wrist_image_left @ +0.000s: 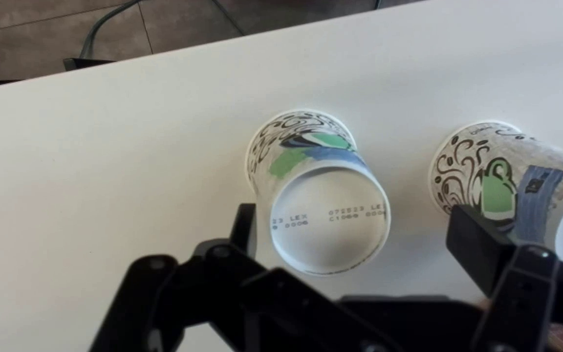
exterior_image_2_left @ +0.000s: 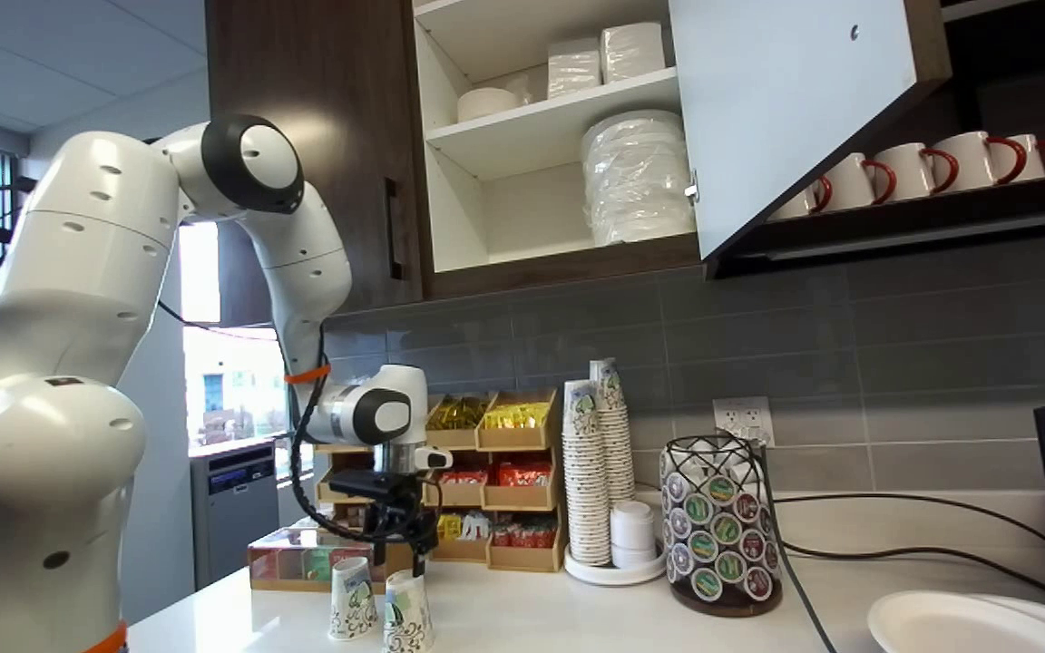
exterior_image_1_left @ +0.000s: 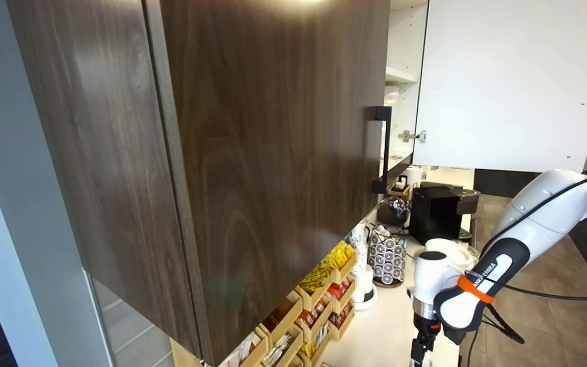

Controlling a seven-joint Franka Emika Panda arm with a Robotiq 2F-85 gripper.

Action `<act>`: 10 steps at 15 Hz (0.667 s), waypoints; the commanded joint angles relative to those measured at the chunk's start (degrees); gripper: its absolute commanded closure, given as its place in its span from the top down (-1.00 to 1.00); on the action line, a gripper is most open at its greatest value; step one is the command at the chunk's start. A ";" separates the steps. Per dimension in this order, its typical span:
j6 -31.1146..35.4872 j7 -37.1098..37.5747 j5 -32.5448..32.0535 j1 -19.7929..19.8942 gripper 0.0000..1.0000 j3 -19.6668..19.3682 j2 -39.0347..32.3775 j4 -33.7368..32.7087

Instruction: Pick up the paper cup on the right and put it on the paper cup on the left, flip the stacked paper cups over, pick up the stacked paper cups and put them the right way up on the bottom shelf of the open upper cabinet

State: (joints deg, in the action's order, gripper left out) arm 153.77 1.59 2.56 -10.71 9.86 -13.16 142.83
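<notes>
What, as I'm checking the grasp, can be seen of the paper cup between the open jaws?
The paper cup is tapered, white, printed with dark swirls and green and blue patches. It stands upside down, rim on the counter, recessed base up and stamped with dark codes. A similar cup stands beside it, apart. In the wrist view, open jaws flank it without gripping.

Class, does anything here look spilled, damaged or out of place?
I see nothing spilled or damaged. One mild oddity: the two paper cups stand upside down on the counter, bases up, so neither could be filled.
</notes>
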 commanded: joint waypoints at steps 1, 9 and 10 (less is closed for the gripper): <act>3.08 3.73 -3.06 -0.83 1.00 -1.70 -2.07 0.13; 3.39 4.18 -2.94 -0.92 0.47 -2.01 -5.32 -1.41; 3.31 4.30 -3.07 -1.02 0.35 -2.10 -5.46 -1.54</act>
State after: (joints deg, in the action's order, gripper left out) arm 156.04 4.11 0.93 -10.82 8.50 -17.09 142.01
